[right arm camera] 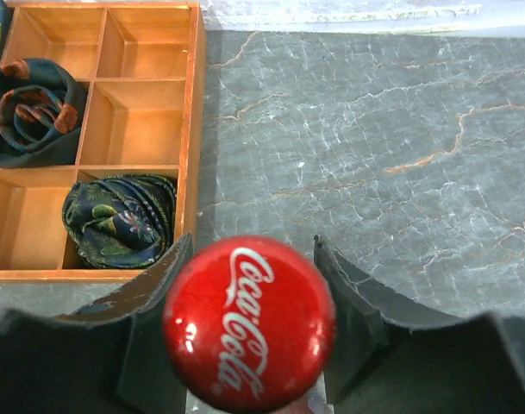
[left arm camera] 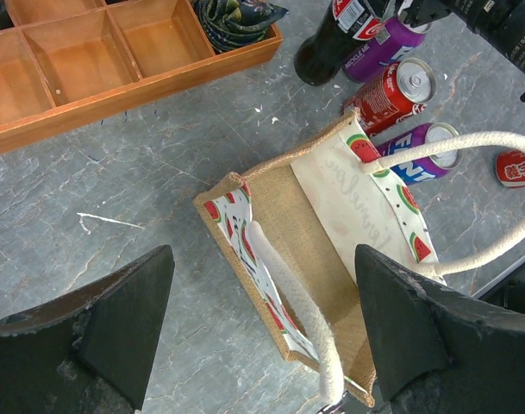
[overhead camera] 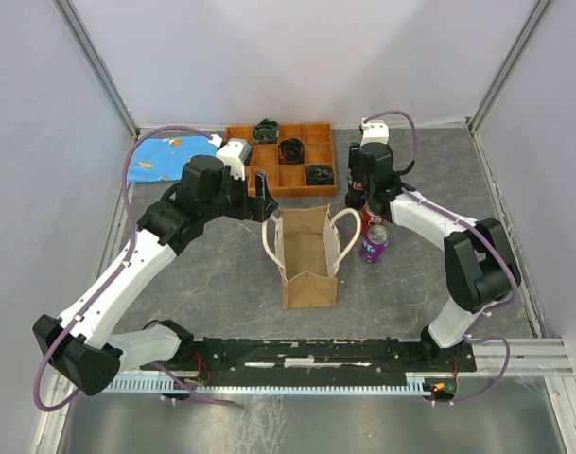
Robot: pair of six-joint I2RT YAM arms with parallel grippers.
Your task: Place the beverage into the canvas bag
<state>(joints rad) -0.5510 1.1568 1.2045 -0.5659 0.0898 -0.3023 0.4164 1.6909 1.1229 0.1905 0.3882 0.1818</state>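
Cola bottle [right arm camera: 249,323], standing just right of the canvas bag [overhead camera: 309,288], neck pinched by the right gripper [right arm camera: 251,259]; left gripper [left arm camera: 264,259] wide open above the bag. Apparently the grasp step; next: lift clear, carry left, lower inside.

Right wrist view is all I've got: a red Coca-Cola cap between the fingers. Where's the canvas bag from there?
Observer: The canvas bag stands mid-table, left of the bottle and nearer the arm bases.
Operator: Is its mouth open?
Observer: Yes, it opens upward, and nothing shows inside.
Operator: And the left arm?
Observer: The left gripper hovers open above the bag.
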